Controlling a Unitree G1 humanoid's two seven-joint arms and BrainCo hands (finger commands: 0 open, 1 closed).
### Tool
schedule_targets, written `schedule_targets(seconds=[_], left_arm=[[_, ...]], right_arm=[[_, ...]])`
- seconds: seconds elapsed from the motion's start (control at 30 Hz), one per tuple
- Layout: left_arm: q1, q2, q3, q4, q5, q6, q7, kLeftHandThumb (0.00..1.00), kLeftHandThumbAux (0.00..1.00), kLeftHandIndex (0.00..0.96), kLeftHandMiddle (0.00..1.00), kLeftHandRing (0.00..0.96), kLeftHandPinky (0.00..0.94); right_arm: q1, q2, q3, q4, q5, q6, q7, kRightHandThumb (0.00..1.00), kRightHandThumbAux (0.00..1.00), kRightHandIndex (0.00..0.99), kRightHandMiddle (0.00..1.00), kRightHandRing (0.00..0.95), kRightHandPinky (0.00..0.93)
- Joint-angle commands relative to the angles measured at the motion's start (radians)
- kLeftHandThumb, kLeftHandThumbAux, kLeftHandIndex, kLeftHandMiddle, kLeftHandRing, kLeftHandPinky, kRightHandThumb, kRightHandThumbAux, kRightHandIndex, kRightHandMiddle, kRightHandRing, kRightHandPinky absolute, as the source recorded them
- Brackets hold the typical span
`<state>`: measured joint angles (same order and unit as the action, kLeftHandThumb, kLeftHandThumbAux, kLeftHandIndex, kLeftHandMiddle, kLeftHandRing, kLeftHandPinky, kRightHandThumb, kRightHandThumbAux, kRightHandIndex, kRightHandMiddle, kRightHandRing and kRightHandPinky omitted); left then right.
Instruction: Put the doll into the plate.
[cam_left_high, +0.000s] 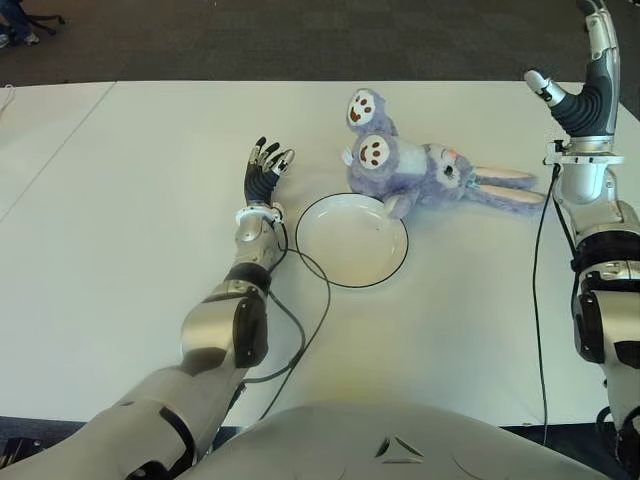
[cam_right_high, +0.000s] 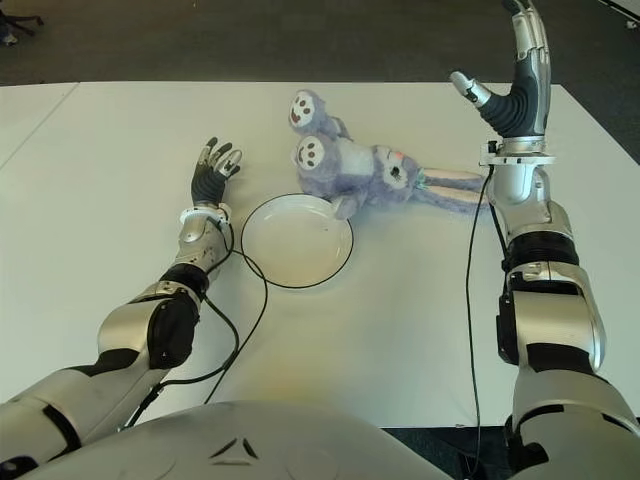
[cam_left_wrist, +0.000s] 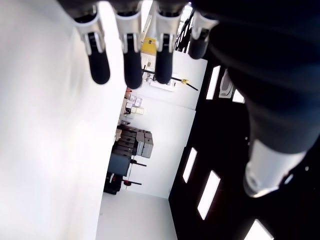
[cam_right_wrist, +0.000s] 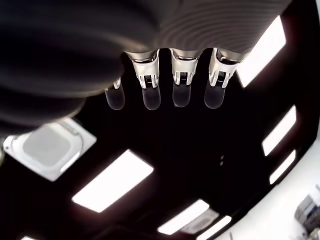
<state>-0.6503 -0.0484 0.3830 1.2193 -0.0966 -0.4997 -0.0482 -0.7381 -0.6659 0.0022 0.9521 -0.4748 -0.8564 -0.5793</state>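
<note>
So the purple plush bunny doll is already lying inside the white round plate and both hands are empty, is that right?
Not quite. The purple plush bunny doll lies on the white table beside the white round plate, one paw just at its rim; the plate holds nothing, as the left eye view shows. Both the left hand and right hand are indeed empty.

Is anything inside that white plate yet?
No. The plate shows only its bare white inside. The doll lies on the table just behind it, one paw reaching the rim. Both hands hold nothing. What lies under the doll is covered.
</note>
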Motion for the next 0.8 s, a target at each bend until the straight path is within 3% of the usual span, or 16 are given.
schedule_targets(seconds=[0.03, 0.13, 0.4, 0.63, 0.8], left_arm=[[0.188, -0.027, 0.013, 0.132, -0.009, 0.132, 0.018, 0.000, 0.686, 0.066, 0.186, 0.209, 0.225], [0.188, -0.029, 0.013, 0.131, -0.010, 0.129, 0.019, 0.000, 0.687, 0.070, 0.189, 0.211, 0.225], [0.185, -0.027, 0.007, 0.131, -0.006, 0.135, 0.032, 0.000, 0.674, 0.072, 0.191, 0.212, 0.222], [0.180, -0.020, 0.011, 0.133, -0.010, 0.143, 0.024, 0.000, 0.663, 0.076, 0.193, 0.210, 0.221], [0.182, -0.017, 0.011, 0.133, -0.010, 0.146, 0.023, 0.000, 0.653, 0.059, 0.180, 0.201, 0.212]], right_arm=[[-0.069, 0.025, 0.051, 0.111, -0.077, 0.036, -0.113, 0.168, 0.224, 0.000, 0.000, 0.000, 0.000], [-0.087, 0.031, 0.060, 0.141, -0.068, 0.038, -0.101, 0.156, 0.200, 0.000, 0.000, 0.000, 0.000], [-0.126, 0.061, 0.077, 0.223, 0.003, 0.086, 0.144, 0.170, 0.217, 0.000, 0.000, 0.000, 0.000], [-0.202, 0.120, 0.142, 0.300, -0.038, 0.179, 0.289, 0.219, 0.206, 0.000, 0.000, 0.000, 0.000], [-0.273, 0.142, 0.215, 0.348, -0.091, 0.298, 0.397, 0.280, 0.241, 0.000, 0.000, 0.000, 0.000]])
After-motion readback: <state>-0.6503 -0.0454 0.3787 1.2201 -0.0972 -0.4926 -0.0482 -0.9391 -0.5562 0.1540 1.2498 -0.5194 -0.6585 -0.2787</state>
